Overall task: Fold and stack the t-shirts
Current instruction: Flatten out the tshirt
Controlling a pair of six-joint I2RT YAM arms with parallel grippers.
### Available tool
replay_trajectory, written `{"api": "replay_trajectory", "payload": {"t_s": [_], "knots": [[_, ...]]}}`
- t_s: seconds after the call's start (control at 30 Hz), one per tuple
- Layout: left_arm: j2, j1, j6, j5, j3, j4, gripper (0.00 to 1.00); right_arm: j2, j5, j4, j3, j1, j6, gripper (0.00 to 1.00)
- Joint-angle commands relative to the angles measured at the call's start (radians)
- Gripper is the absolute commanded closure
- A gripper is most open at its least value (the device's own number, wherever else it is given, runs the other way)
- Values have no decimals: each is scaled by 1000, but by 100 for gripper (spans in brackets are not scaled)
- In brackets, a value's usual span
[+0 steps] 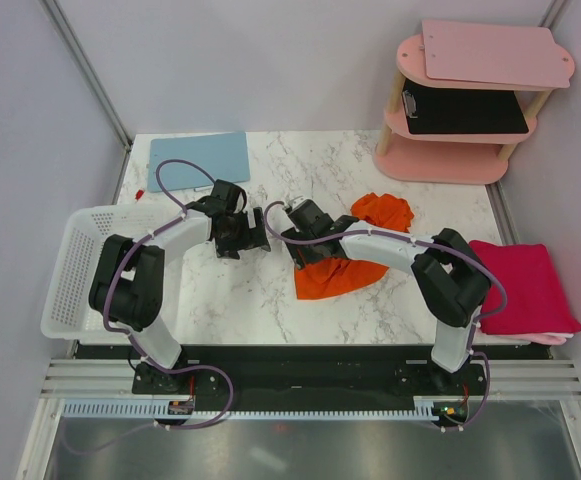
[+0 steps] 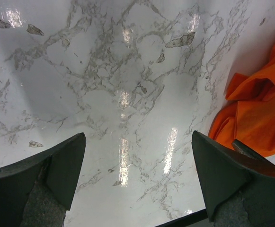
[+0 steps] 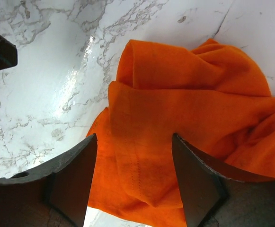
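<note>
Here we count at least three t-shirts. The orange t-shirt [image 1: 342,270] lies crumpled near the middle of the marble table [image 1: 230,310]. The magenta-pink t-shirt [image 1: 523,283] lies folded to a rectangle on a paler pink one at the right edge of the table, well apart from the orange one.

We count also two arms, each with one gripper. The left gripper [image 2: 138,142] hangs over bare marble with its jaws wide apart and nothing between them; in the left wrist view the orange cloth is at its right side. The right gripper [image 3: 134,142] is over the edge of the orange t-shirt, its jaws also apart. A fold of cloth with a stitched hem shows between its two fingers [image 3: 71,175], and we do not see them pressed on it. From above, both grippers are near each other, at the left side of the orange t-shirt.

There is one white plastic basket [image 1: 70,270] at the left edge of the table and one light-blue clipboard [image 1: 198,160] at the far left. One pink shelf stand [image 1: 450,165] with three levels is at the far right. It carries one pale pink board [image 1: 495,52] on top and one black clipboard [image 1: 465,110] on the middle level.

The table is white with grey veins, glossy, and reflects the lamps. The walls are pale and plain, with metal posts in the corners. We can read no writing in these views.
</note>
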Motion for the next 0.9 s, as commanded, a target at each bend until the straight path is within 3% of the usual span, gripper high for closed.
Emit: {"api": "replay_trajectory", "payload": {"t_s": [0.0,0.13,0.33,0.37,0.47,0.87], "knots": [[-9,3,-3,-17,5,21,0,11,68,45,24,5,12,29],[-8,1,0,-20,0,23,0,40,83,46,28,7,9,29],[-8,1,3,-30,-4,18,0,53,104,56,21,7,10,67],[-8,1,3,-32,-4,18,0,50,109,54,20,7,12,81],[-5,1,5,-38,-9,16,0,10,120,46,11,8,18,93],[-8,-35,-47,54,33,122,1,-343,196,-21,-2,11,17,100]]}}
